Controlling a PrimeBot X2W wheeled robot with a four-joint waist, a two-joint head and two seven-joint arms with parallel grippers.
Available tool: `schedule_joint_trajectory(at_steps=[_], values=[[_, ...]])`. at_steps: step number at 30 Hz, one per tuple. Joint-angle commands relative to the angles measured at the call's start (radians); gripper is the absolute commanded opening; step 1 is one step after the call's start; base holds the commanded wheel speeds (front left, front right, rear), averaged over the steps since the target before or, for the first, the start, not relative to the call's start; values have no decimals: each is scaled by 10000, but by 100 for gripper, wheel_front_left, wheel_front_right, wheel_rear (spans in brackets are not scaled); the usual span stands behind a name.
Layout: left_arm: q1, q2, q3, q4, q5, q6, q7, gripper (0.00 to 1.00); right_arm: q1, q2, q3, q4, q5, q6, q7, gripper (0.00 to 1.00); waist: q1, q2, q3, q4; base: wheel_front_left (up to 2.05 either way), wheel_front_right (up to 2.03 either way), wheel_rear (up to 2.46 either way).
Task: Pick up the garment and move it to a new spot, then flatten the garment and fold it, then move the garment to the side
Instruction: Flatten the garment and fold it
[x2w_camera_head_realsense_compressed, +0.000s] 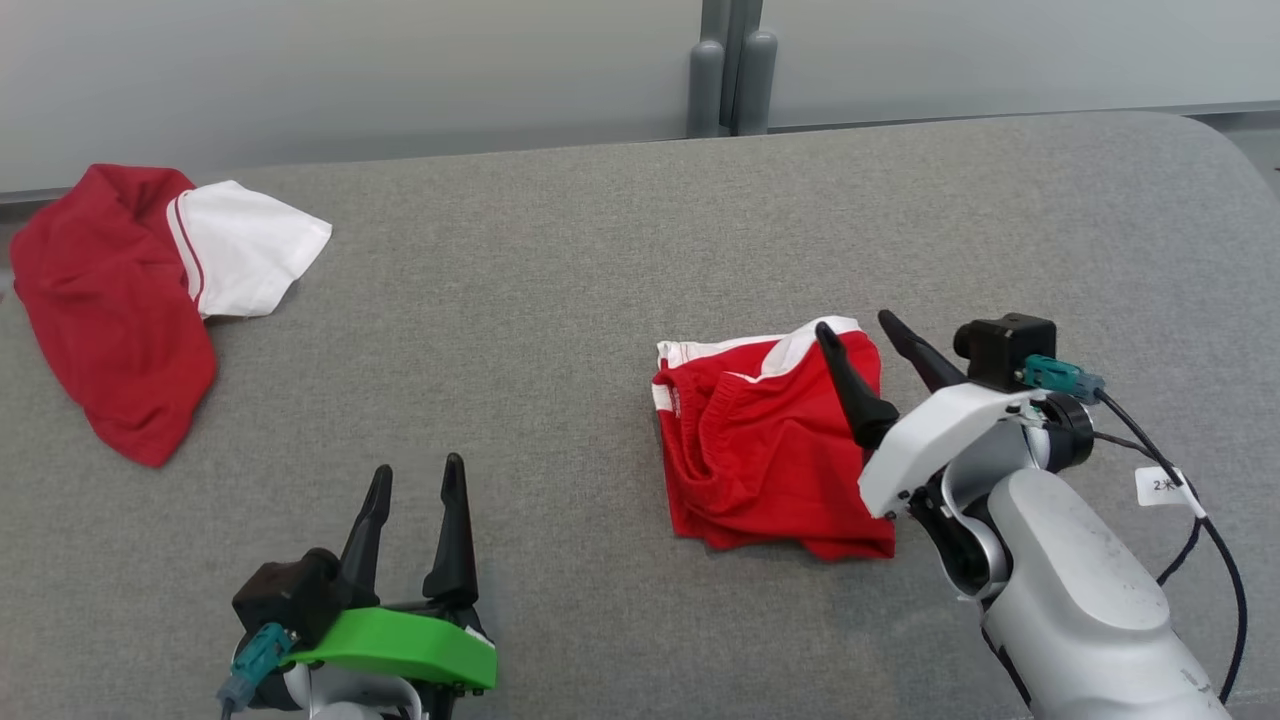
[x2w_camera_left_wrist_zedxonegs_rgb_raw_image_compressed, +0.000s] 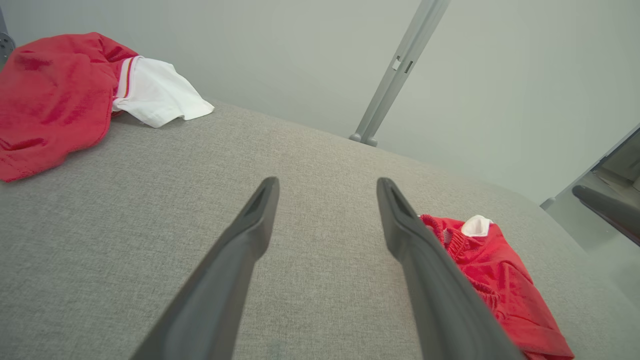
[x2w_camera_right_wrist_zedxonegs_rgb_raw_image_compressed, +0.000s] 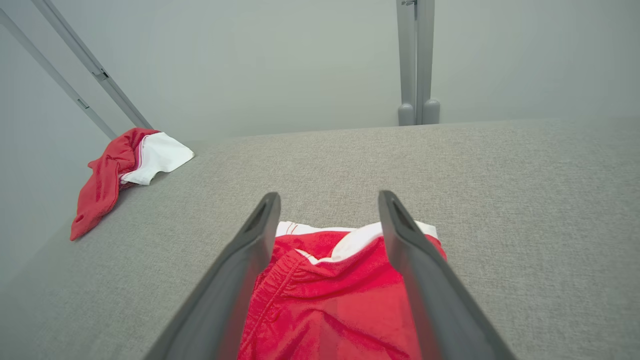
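Head view gives you the whole layout: a spare red-and-white garment (x2w_camera_head_realsense_compressed: 110, 300) bunched up at the far left edge, the left gripper (x2w_camera_head_realsense_compressed: 418, 465) low down on the left, then the folded red garment (x2w_camera_head_realsense_compressed: 770, 450) lying right of centre with the right gripper (x2w_camera_head_realsense_compressed: 853, 322) over its right side, and a white tag (x2w_camera_head_realsense_compressed: 1160, 485) hanging on a cable further right. The right wrist view gets much closer, so you can make out the gathered elastic waistband and the white trim at the far end of the fold. It's all on a grey woven padded surface (x2w_camera_head_realsense_compressed: 560, 300), with pale grey wall panels behind and a grey post (x2w_camera_head_realsense_compressed: 730, 70) where they meet. Left gripper's fingers (x2w_camera_left_wrist_zedxonegs_rgb_raw_image_compressed: 240, 260) are spread wide over bare fabric, gripping nothing. The right ones are just as wide, straddling the red cloth with nothing pinched. Can't tell if the tips actually touch it.
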Motion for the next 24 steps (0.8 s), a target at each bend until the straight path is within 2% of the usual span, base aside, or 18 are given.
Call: schedule_joint_trajectory(at_steps=[1,3,4,5,7,8,9,10,17,24], values=[[209,44,-44,-77,55,50,1,100,322,-27,-283,-173,-233,4,-209,100,0,0,-43,-127,0,0,0],[219,43,-72,-120,68,63,1,100,544,42,-641,-358,-356,4,-323,100,0,0,-51,-187,0,0,0],[213,43,-88,-131,72,60,1,100,649,69,-808,-447,-422,4,-375,67,0,0,-55,-211,0,0,0],[218,46,-98,-145,73,69,4,100,765,100,-952,-520,-498,4,-378,44,0,0,-59,-233,0,0,0],[230,53,-120,-151,66,79,11,100,1027,178,-1226,-661,-602,4,-342,24,0,0,-59,-265,0,0,0],[230,53,-120,-151,66,79,11,100,1027,178,-1226,-661,-602,4,-342,24,0,0,-59,-265,0,0,0],[227,62,-129,-147,59,73,14,100,1154,214,-1364,-729,-616,4,-309,9,0,0,-55,-271,0,0,0],[223,63,-144,-153,57,78,17,100,1275,237,-1472,-785,-638,4,-284,0,0,0,-49,-273,0,0,0],[147,101,-237,-178,29,84,35,100,1787,351,-2070,-931,-882,4,8,0,0,0,127,-157,0,0,0],[-136,75,-341,-138,-47,64,44,100,1108,413,-1950,-310,-1121,4,437,0,0,0,497,433,0,0,0]])
